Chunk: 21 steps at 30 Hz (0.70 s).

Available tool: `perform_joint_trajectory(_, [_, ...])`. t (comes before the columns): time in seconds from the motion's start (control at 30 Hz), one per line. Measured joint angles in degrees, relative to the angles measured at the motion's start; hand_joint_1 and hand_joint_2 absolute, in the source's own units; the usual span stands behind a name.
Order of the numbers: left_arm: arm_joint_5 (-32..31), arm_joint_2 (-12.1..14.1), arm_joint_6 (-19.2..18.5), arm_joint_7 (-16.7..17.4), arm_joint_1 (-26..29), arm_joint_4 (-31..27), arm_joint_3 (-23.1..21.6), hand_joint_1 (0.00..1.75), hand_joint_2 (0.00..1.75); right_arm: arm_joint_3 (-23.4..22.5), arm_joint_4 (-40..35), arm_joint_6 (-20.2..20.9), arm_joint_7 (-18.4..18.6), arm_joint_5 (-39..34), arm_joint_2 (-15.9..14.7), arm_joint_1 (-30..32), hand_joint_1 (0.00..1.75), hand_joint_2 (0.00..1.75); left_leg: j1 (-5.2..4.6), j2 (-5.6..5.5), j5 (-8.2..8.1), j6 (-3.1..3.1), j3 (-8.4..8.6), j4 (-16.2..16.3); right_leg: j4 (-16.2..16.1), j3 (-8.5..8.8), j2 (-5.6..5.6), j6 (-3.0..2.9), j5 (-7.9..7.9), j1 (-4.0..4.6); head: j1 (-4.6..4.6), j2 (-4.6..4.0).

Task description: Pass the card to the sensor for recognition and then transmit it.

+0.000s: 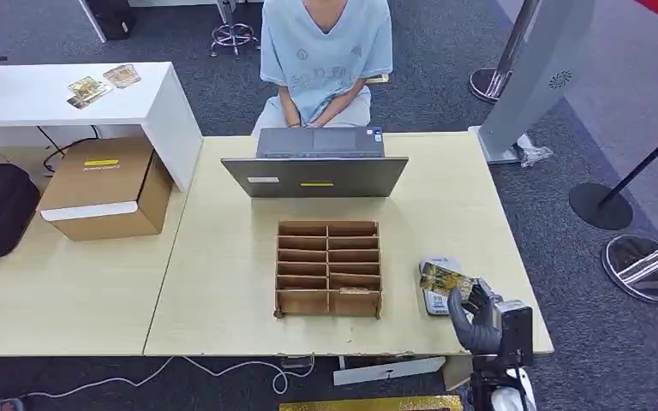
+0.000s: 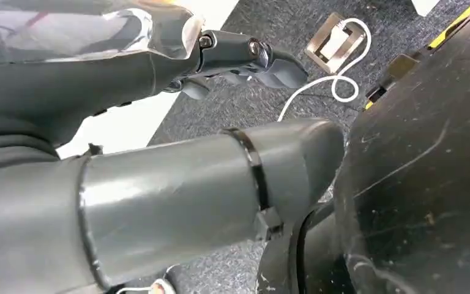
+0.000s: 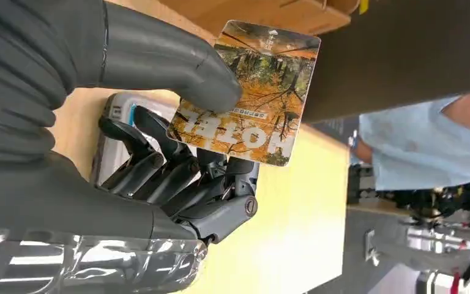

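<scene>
The card (image 1: 443, 279) shows an autumn forest with white letters. My right hand (image 1: 473, 312) holds it near the table's front right edge. In the right wrist view the card (image 3: 251, 92) is pinched between the thumb (image 3: 177, 61) and the dark fingers (image 3: 159, 165). It hovers just over the small white-grey sensor (image 1: 436, 300), and the sensor's body (image 3: 113, 116) shows under the fingers. I cannot tell whether card and sensor touch. My left hand (image 2: 159, 67) hangs beside the body over grey carpet, holding nothing, fingers (image 2: 245, 58) apart from the thumb.
A cardboard organiser (image 1: 329, 268) with several slots stands mid-table, left of the sensor. Behind it is a grey laptop (image 1: 315, 167) with a seated person (image 1: 326, 51) in light blue. A cardboard box (image 1: 107, 188) and a white desk (image 1: 158, 107) stand to the left.
</scene>
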Motion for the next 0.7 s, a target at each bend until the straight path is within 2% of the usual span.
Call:
perform_joint_trajectory(0.17, [0.0, 0.02, 0.0, 0.0, 0.08, 0.0, 0.39, 0.0, 0.0, 0.0, 0.72, -2.73, 1.07, 1.42, 0.0, -0.57, 1.75, 1.75, 0.0, 0.0, 0.0, 0.0, 0.0, 0.0, 0.0, 0.01, -0.01, 0.0, 0.01, 0.0, 0.0, 0.0])
perform_joint_trajectory(0.53, [0.0, 0.02, 0.0, 0.0, 0.12, 0.0, 0.74, 0.0, 0.0, -0.02, 1.11, -3.01, 1.14, 1.53, 0.02, -0.73, 1.75, 1.75, 0.0, 0.0, 0.0, 0.0, 0.0, 0.0, 0.0, 0.0, 0.0, 0.0, 0.0, 0.0, 0.0, 0.0])
perform_joint_trajectory(0.6, [0.0, 0.0, 0.0, 0.0, 0.13, 0.0, 0.87, 0.0, 0.0, -0.02, 1.11, -4.93, 1.24, 3.11, 0.02, -0.74, 1.75, 1.75, 0.0, 0.0, 0.0, 0.0, 0.0, 0.0, 0.0, 0.0, -0.01, 0.0, 0.0, 0.0, 0.0, 0.0])
perform_joint_trajectory(0.7, [0.0, -0.09, 0.0, 0.24, 0.15, 0.0, 1.11, 0.0, 0.0, 0.0, 1.03, -10.54, 2.19, 8.2, 0.2, -0.75, 1.75, 1.75, 0.0, 0.0, 0.0, 0.0, 0.0, 0.0, 0.0, 0.0, 0.0, 0.0, 0.0, 0.0, 0.0, 0.0])
